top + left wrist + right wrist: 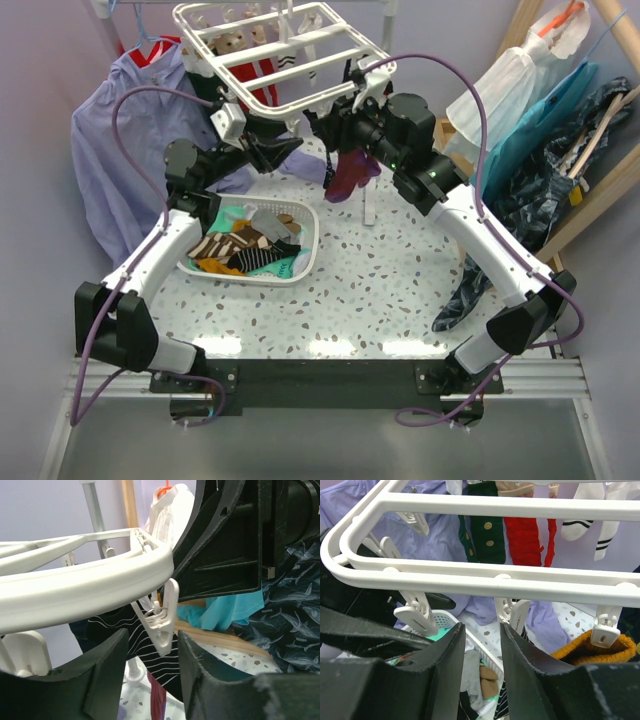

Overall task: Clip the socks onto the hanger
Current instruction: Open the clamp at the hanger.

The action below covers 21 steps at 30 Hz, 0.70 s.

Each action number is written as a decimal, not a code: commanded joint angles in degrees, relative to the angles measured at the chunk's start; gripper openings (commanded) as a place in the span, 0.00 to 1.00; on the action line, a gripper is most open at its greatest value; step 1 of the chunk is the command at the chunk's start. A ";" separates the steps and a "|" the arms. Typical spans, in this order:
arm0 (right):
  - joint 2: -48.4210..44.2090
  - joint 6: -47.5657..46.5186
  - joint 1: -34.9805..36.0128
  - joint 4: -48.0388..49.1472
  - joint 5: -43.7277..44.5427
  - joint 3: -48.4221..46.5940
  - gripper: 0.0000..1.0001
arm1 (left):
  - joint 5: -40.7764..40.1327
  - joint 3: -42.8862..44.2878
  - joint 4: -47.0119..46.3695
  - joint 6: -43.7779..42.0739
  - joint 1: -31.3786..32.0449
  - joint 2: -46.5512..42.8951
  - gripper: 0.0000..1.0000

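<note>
Socks [245, 250] lie heaped in the white basket [300, 277] on the counter [390, 290], toward the left. Above it, both arms reach up to the near rail of the hanger [280, 45].

The left gripper [152, 645] has its jaws about half open on either side of a dangling clip [162, 615], with no contact that I can make out. A dark striped sock [150, 662] hangs just behind that clip.

To do this well, I judge the jaws should squeeze the clip's upper tabs squarely so that its mouth opens, and the sock's cuff should be fed in before release.

The right gripper [481, 630] shows a narrow gap with nothing in it, just below another clip [512, 612]. Beyond it hangs an orange sock [590, 650], already clipped.
</note>
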<state>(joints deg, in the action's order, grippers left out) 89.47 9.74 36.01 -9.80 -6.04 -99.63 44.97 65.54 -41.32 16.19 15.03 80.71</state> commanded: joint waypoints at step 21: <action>-5.10 8.80 0.29 2.16 -6.44 -0.82 0.58 | -17.09 0.38 9.93 -5.45 4.83 -6.26 0.11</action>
<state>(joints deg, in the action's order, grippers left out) 86.89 12.45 35.99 -9.80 -10.57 -99.63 36.27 66.41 -35.79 16.51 16.93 77.71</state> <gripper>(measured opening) 0.561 0.227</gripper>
